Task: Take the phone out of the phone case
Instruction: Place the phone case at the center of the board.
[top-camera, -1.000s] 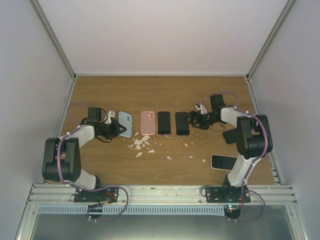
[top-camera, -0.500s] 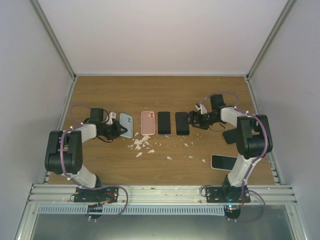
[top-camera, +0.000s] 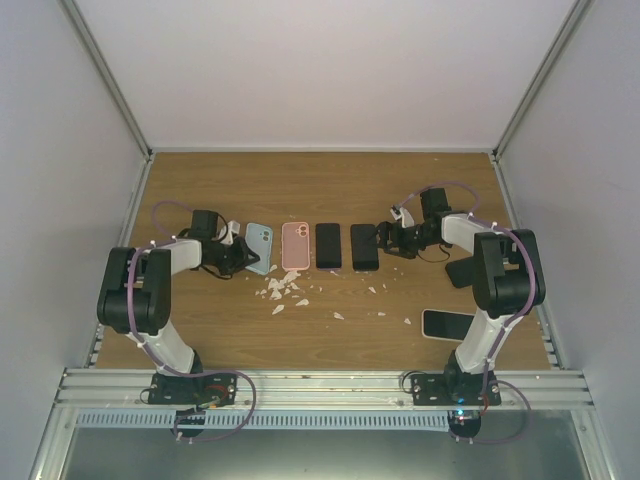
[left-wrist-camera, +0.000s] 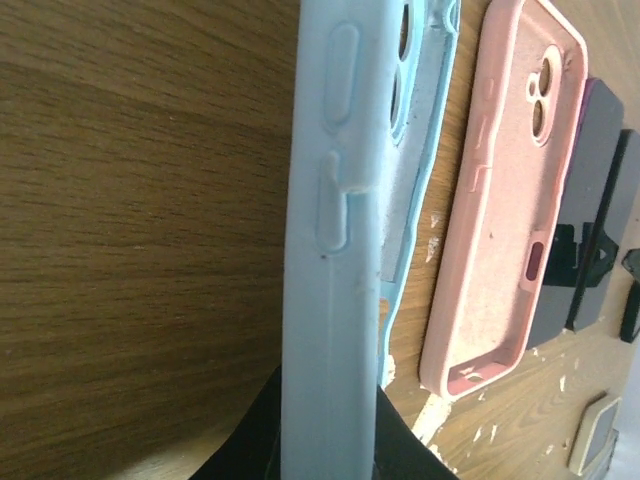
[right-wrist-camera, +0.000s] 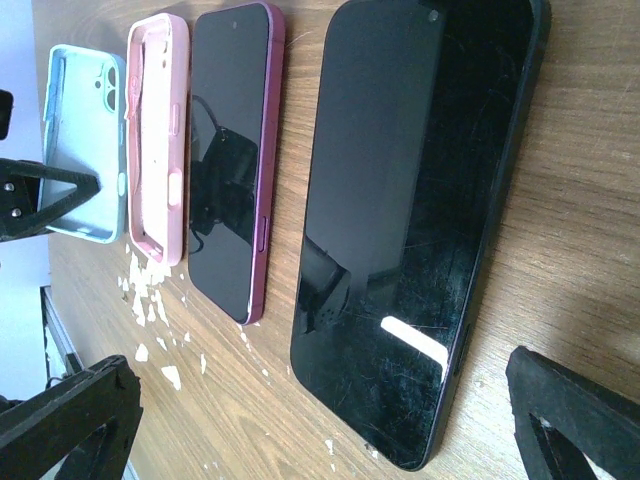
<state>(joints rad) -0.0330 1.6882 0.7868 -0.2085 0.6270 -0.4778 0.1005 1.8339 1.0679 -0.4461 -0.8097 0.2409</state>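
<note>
Blue phone case — one edge in left gripper — beside pink case

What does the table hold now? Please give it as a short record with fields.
left gripper: shut on the wall of the empty light blue phone case
pink phone case: empty, open side up
phones: burgundy phone and black phone, side by side, uncased
right gripper: open, beside the black phone
white crumbs: near the cases
</note>
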